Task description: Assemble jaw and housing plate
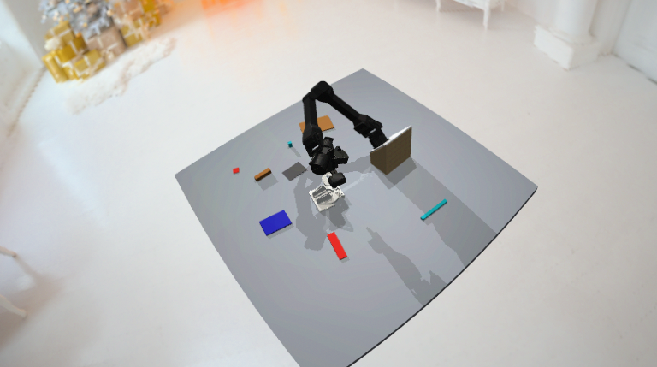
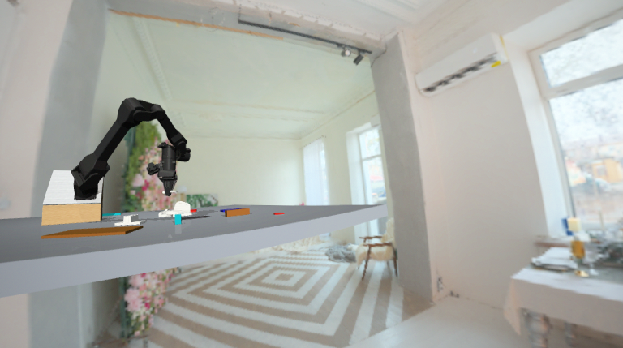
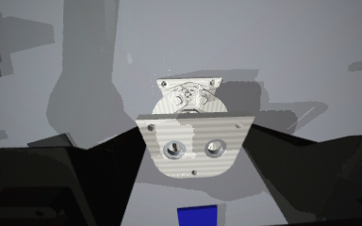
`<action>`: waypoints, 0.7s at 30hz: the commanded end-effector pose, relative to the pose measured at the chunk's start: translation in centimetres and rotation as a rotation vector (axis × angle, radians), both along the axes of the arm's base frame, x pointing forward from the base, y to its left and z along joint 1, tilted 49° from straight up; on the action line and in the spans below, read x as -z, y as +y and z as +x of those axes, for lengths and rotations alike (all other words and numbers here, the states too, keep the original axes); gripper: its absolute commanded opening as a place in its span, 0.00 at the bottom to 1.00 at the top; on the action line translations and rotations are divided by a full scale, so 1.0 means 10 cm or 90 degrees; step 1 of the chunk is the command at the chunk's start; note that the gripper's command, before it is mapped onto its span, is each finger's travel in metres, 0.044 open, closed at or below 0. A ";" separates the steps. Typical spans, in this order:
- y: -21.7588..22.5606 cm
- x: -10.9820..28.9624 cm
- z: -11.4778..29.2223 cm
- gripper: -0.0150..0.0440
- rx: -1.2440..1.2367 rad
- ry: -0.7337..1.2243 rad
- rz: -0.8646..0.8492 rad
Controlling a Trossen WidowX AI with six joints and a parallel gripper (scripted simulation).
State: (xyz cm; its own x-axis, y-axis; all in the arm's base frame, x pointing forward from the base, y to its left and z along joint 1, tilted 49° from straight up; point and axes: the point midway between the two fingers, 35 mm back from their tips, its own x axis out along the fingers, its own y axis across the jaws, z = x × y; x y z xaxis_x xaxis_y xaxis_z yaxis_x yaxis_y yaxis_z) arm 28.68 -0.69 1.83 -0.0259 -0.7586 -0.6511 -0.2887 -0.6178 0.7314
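Observation:
My gripper [image 1: 334, 179] [image 2: 169, 192] [image 3: 192, 127] is shut on the white housing plate [image 3: 194, 165], one finger at each side. The plate has two large round holes and small corner holes. It hangs in the air above the white base assembly [image 1: 322, 199] [image 2: 170, 212] [image 3: 165, 107], which stands on the table. In the wrist view two round hubs, the left [image 3: 177, 100] and the right [image 3: 202, 99], sit side by side with teeth between them; whether they mesh fully is too small to tell. The plate hides the assembly's near part, including most of the jaws.
A blue slab [image 1: 275, 222] [image 3: 198, 217], a red strip [image 1: 337, 245], a grey tile [image 1: 293, 170], a brown block [image 1: 262, 174] [image 2: 237, 212] and a teal cube [image 1: 289, 144] [image 2: 178, 219] lie around. A small white piece [image 2: 130, 220] stands nearer the arm's box base [image 1: 394, 152] [image 2: 70, 213].

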 end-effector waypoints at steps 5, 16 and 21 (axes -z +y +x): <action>0.01 0.00 0.01 0.85 -0.006 0.005 0.003; 0.04 0.03 -0.06 0.85 -0.006 0.005 0.003; 0.06 0.06 -0.13 0.85 -0.006 0.005 0.003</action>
State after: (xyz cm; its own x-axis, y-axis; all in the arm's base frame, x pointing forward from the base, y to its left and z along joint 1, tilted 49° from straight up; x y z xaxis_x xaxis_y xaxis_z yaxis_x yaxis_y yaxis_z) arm 27.68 -0.26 1.34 -0.0275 -0.7579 -0.6518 -0.2716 -0.6218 0.7346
